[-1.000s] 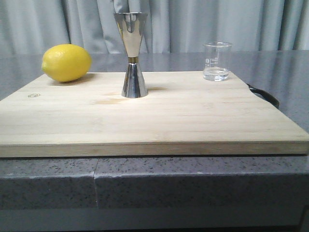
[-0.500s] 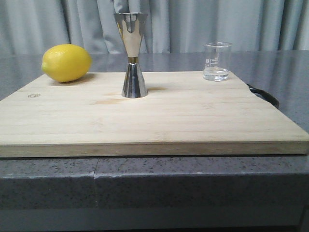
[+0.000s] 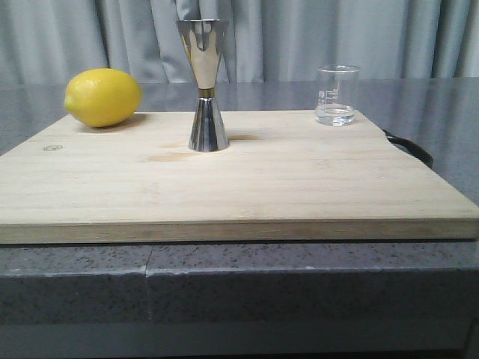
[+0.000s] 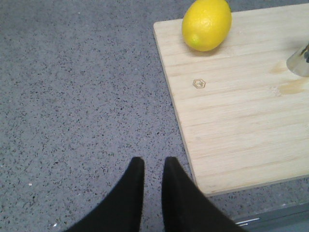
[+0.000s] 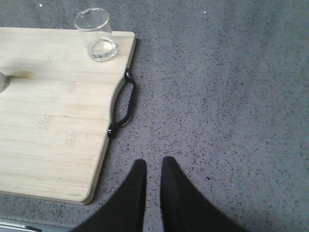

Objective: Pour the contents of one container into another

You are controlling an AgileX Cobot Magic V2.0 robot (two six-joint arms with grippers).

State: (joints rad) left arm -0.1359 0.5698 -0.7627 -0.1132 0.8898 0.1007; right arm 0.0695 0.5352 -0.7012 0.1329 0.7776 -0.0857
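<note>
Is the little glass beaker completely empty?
No, the glass beaker holds a shallow layer of clear liquid at its bottom, as the front view shows.

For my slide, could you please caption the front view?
Lemon, steel jigger and glass beaker standing apart on a wooden board.

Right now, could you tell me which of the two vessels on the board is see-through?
The small glass beaker at the board's far right corner; the jigger is opaque steel.

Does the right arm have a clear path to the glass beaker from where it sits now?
Probably yes. The right gripper hangs over bare counter beside the board, and the beaker stands alone at the board's far corner, with only the black handle lying low between.
</note>
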